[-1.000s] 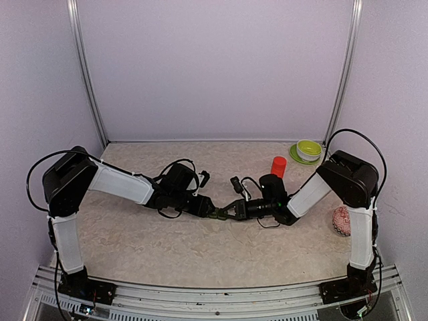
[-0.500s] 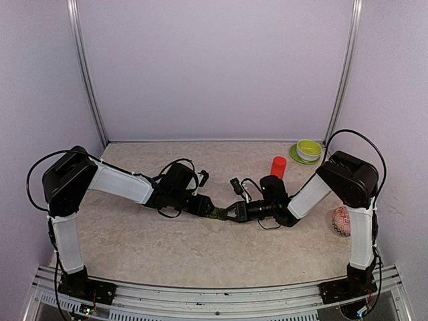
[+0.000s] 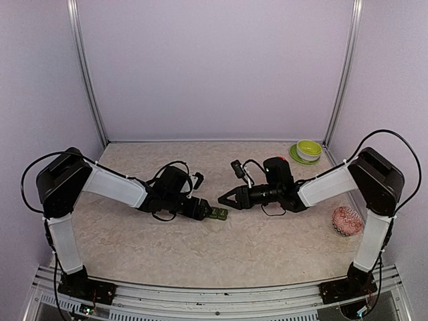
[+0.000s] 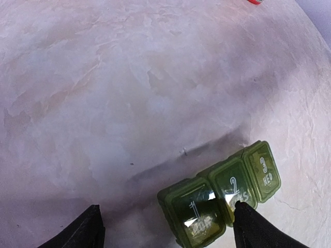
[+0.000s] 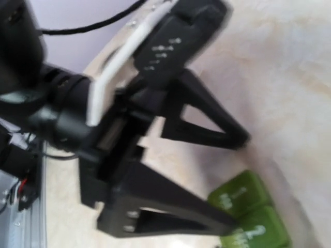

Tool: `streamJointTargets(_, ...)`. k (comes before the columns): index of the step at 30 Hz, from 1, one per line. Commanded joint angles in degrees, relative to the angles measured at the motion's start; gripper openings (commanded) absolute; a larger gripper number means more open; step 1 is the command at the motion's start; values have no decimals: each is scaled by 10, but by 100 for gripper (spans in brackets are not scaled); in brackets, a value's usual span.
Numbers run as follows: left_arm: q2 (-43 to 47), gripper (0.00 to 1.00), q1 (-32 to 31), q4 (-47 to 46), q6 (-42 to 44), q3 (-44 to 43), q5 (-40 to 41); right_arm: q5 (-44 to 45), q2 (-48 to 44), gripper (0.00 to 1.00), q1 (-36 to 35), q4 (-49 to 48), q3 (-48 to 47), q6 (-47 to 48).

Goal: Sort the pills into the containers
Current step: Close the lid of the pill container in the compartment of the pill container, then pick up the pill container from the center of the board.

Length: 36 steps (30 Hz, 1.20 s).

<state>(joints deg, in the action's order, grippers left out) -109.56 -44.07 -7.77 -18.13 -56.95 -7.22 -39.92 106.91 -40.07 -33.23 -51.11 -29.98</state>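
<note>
1. The left jaws gape wide and hold nothing. The containers [image 4: 222,188] lie on the desk [image 4: 129,77] between them, touching one fingertip [image 4: 247,219] and well apart from the other.
2. The right jaws are slightly parted and empty, hanging just clear of the strip's far end.
3. Risk: closing from here would likely shove the strip sideways and twist it. All three lids look shut, so no pill could go in.
4. A second ago both jaws met at the strip. Since then the right arm has drawn back and the left jaws have spread.
</note>
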Motion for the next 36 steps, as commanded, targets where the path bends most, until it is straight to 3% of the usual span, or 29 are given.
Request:
streamJointTargets(1,37,86,2,-29,-3,25,7,75,-16,44,-4,98,7,53)
streamJointTargets(9,57,98,4,-51,-9,44,15,106,9,55,-14,115,-5,66)
streamJointTargets(22,72,99,14,-64,-25,60,12,172,50,70,-53,200,-59,295)
streamJointTargets(36,66,99,19,-64,-27,59,4,242,98,75,-74,253,-100,366)
